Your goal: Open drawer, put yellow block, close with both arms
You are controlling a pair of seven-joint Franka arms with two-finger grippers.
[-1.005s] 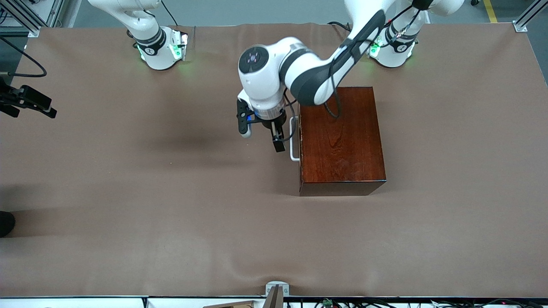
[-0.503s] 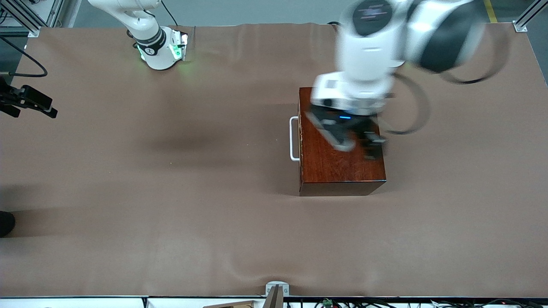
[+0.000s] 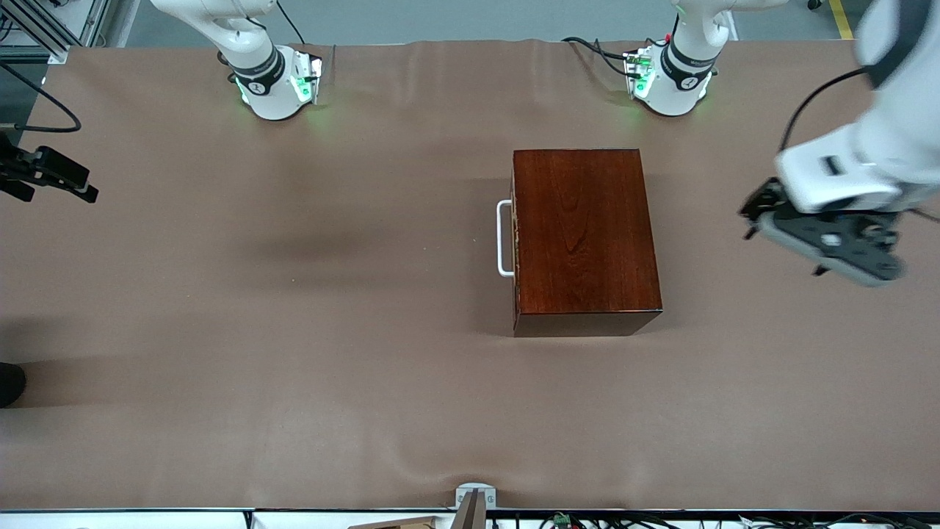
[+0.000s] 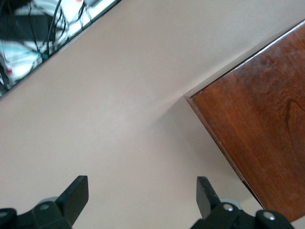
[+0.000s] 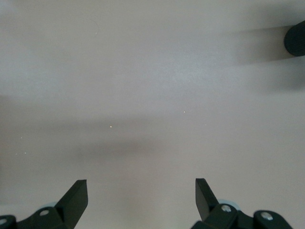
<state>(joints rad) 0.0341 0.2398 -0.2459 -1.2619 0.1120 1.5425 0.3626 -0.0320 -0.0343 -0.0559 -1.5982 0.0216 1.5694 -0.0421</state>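
- Left gripper (image 3: 822, 246): up in the air over bare table at the left arm's end, well clear of the wooden box (image 3: 584, 235). Fingers (image 4: 76, 193) spread apart in the left wrist view, nothing between them; a corner of the box top shows at the frame edge.
- Right gripper (image 5: 140, 195): fingers apart, empty, looking down on bare brown cloth, with a black round object at the top right of its view. In the front view it sits at the frame edge at the right arm's end of the table (image 3: 44, 173); that arm waits.
- Drawer (image 3: 515, 239): shut flush in the box. Its white U handle (image 3: 504, 239) stands proud of the box face that looks toward the right arm's end.
- Yellow block: not visible in any view. Whether it is inside the drawer or elsewhere cannot be told.
- Judgement: with the drawer closed and both grippers empty and away from the box, the work is either complete or not begun; the views alone do not settle which.
- If an opening pull is due: approach from the handle side with fingers open wide enough to straddle the bar, close on its mid-span, pull straight along the drawer's travel.
- Risk: the box rests loose on cloth and may slide with the pull; bracing it with the other gripper seems wise.
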